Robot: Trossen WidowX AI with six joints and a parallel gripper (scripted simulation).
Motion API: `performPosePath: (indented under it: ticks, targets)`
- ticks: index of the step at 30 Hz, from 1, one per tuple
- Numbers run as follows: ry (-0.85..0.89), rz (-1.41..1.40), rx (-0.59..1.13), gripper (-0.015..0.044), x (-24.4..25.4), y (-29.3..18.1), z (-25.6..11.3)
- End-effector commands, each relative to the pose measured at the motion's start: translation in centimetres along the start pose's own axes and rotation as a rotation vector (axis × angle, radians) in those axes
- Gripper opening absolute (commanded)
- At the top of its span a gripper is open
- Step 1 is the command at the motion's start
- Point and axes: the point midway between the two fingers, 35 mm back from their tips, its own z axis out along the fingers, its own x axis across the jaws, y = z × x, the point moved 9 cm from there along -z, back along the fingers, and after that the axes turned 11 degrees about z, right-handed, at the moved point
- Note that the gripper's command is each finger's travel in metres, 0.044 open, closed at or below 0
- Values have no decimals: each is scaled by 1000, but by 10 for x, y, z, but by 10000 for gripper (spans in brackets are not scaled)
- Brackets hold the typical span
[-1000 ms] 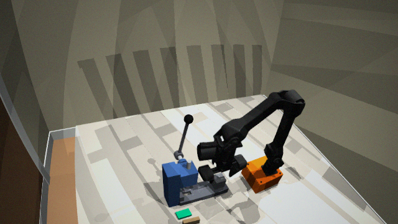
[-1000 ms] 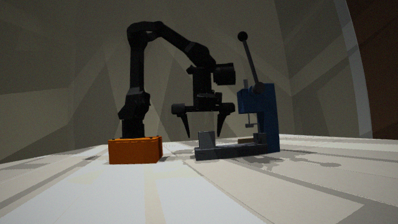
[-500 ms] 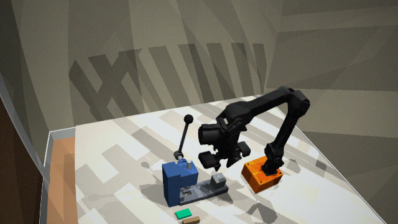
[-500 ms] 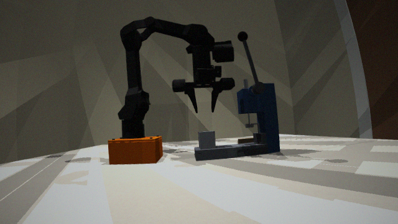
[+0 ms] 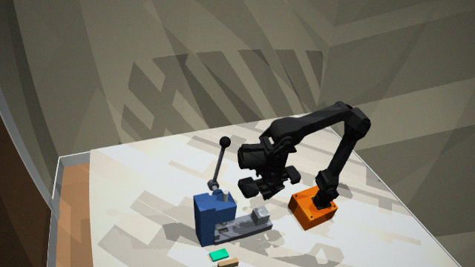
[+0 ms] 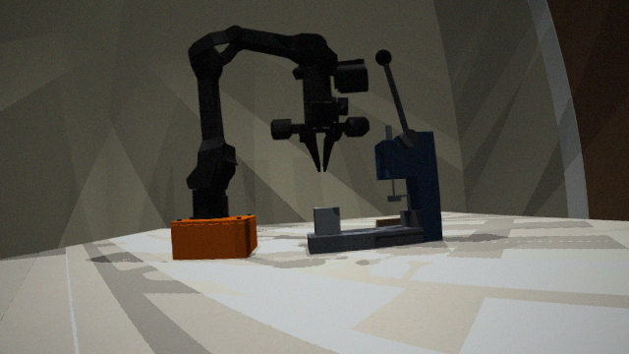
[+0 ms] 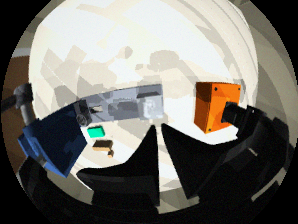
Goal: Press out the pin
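Observation:
The grey block (image 5: 260,215) (image 6: 326,221) (image 7: 153,106) sits upright on the outer end of the grey press bed (image 5: 245,231) (image 6: 354,241) (image 7: 120,95), away from the blue press (image 5: 204,219) (image 6: 425,187) (image 7: 55,140). The punch (image 6: 393,189) hangs over the bed's inner end, well to the side of the block. The lever (image 5: 220,163) (image 6: 395,93) stands up, with its black ball (image 5: 225,142) (image 6: 383,57) at the top. My gripper (image 6: 322,171) (image 7: 157,127) is shut and empty, above the block and clear of it. The cup cannot be made out.
A green plate (image 5: 219,254) (image 7: 96,132) and a tan piece (image 5: 228,262) (image 7: 102,145) lie beside the press. The orange arm base (image 5: 308,215) (image 6: 211,241) (image 7: 210,107) stands near the bed's outer end.

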Motion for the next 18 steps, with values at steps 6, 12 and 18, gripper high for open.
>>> performPosePath:
  ticks: [6, 12, 18]
  targets:
    - [2, 0, -1, 30, -42, 9, -4]
    - [13, -36, 7, 30, -71, 13, -1]
    - [164, -377, 20, 30, -77, 16, 13]
